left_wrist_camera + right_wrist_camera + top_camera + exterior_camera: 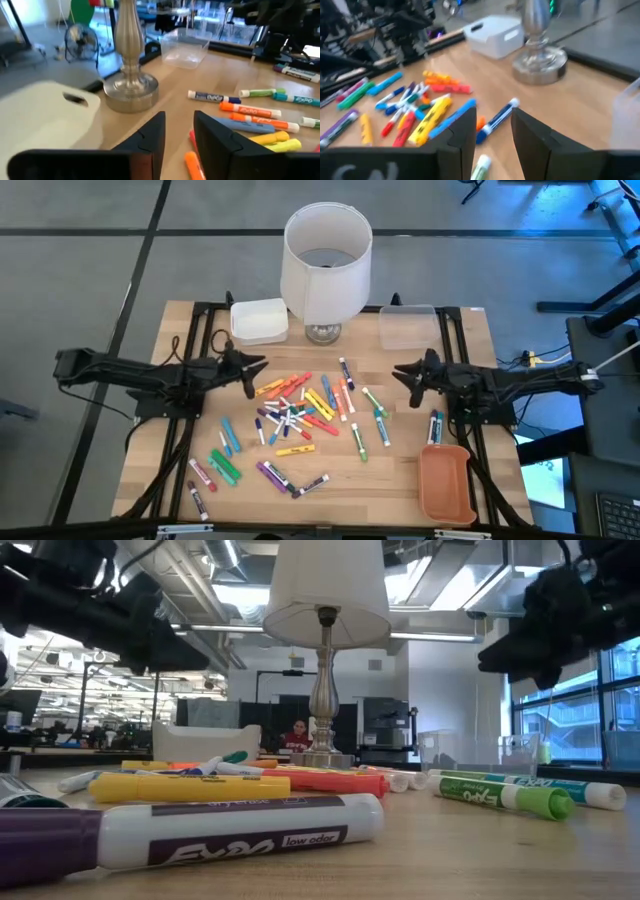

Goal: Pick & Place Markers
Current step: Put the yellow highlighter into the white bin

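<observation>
Because the short capped markers (300, 410) in orange, yellow, green, purple, blue, red and white are strewn in a loose heap across the middle of the pale wooden counter (400, 480), many touching or crossing one another, a clean single pick is judged hard to obtain. Two markers could be pinched at once, or a neighbour could be nudged and sent rolling toward the counter's edge, since round barrels roll freely on a flat top. A few outliers lie near the front edge and are thought most at risk.

Nothing is held at this moment. The left jaws (252, 366) are seen spread with a gap between them and nothing in it, hovering above the left rim of the heap, near the white rectangular plastic bin (259, 321). The right jaws (405, 372) are likewise parted and empty, raised beside the right rim of the heap, between the clear plastic tub (407, 326) and the orange rectangular tray (445, 482).

A descent made off-centre could press a marker flat instead of straddling it. The silver-based table lamp with the white shade (325, 265) stands just behind the heap, and a wide swing toward the rear containers could clip it. If both arms were sent into the heap together, a collision could follow.
</observation>
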